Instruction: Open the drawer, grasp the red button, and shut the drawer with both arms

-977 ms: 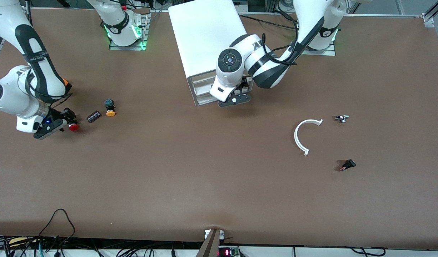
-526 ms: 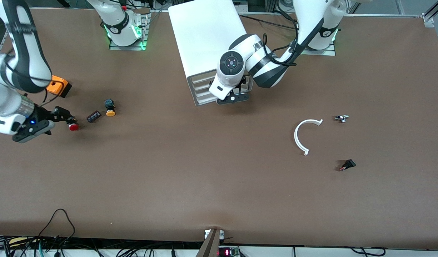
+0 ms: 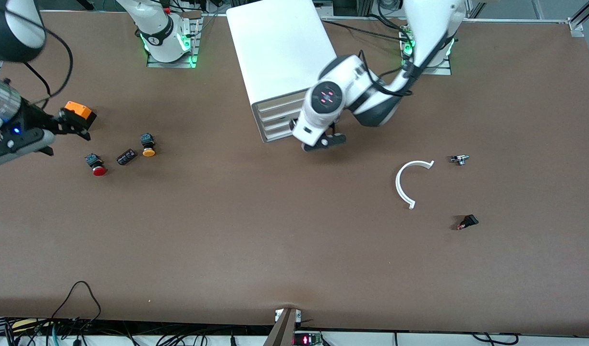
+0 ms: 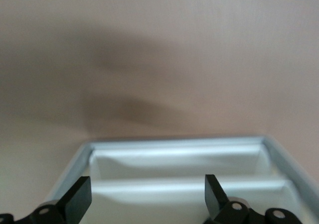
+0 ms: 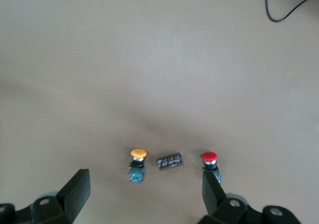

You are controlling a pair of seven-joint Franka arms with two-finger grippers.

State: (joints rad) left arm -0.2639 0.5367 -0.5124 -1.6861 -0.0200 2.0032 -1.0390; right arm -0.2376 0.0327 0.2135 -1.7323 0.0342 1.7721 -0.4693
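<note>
The red-capped button [image 3: 96,166] lies on the table beside a small dark part [image 3: 126,156] and a yellow-capped button [image 3: 147,144]. It also shows in the right wrist view [image 5: 210,159], with its body partly hidden by a finger. My right gripper [image 3: 76,126] [image 5: 144,191] is open and empty, raised over the table by the orange box [image 3: 78,111]. The white cabinet [image 3: 280,53] stands at the back; its top drawer [image 3: 275,105] looks flush with the lower ones. My left gripper [image 3: 323,142] [image 4: 147,196] is open and empty just in front of the drawer fronts [image 4: 179,157].
A white C-shaped strip [image 3: 404,185], a small metal part [image 3: 460,159] and a small black and red part [image 3: 467,222] lie toward the left arm's end. Cables hang along the table's front edge.
My right gripper rose away from the red button, which stays on the table. My left gripper moved a little off the drawer fronts, toward the left arm's end.
</note>
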